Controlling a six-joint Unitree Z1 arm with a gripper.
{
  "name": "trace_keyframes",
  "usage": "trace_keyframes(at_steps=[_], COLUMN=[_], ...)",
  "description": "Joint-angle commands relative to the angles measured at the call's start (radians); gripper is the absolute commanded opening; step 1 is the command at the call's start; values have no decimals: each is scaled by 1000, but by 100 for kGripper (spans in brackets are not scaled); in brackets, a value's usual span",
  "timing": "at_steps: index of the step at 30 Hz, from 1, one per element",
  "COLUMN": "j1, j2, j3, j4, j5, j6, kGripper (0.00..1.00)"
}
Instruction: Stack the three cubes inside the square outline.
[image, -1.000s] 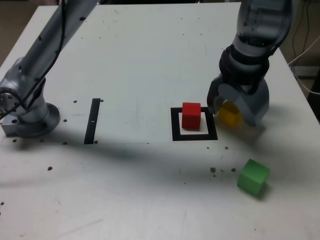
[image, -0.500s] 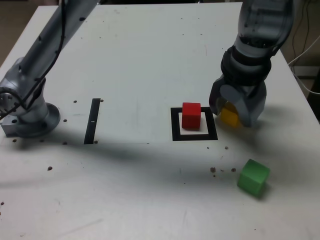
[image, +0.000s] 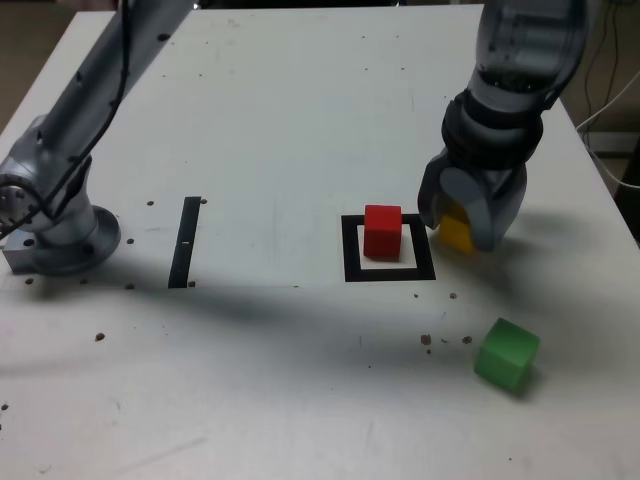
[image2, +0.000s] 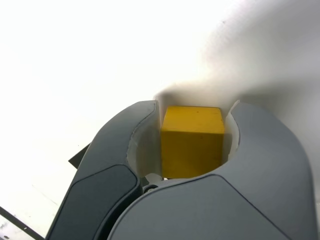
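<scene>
Since a second ago your fingers have drawn in from a wide stance around the yellow cube (image: 456, 232) until they press on it; the arm itself has barely shifted, and the other cubes lie where they did.

From the exterior view, you see the gripper (image: 462, 222) pointing down at the white surface (image: 300, 120), its grey fingers (image: 482, 208) clamped on the yellow cube so that only a sliver of yellow shows between them. That cube sits just beside the square outline (image: 389, 249), off its edge toward the exterior view's right. The red cube (image: 382, 231) stands upright on the outline's white centre, close to the gripper but apart from it. The green cube (image: 507, 354) lies tilted, well apart, nearer the camera and toward the exterior view's right. A thin black strip (image: 185, 241) lies toward the exterior view's left, near the arm's grey base (image: 55, 225). Small dark specks dot the surface.

From the wrist view, you look straight along the gripper (image2: 194, 142): the yellow cube (image2: 192, 140) fills the gap, and both dark fingers (image2: 112, 170) touch its sides. Behind it the surface is washed out to white.
</scene>
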Motion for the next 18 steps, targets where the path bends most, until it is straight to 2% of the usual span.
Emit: trace_keyframes(at_steps=[1, 5, 11, 18], j1=[-8, -12, -10, 7], j2=[-46, -111, -204, -275], j3=[-1, 24, 77, 175], j4=[7, 15, 42, 102], j5=[-1, -8, -52, -74], j6=[-20, -80, -177, -398], kGripper=[33, 33, 33, 33])
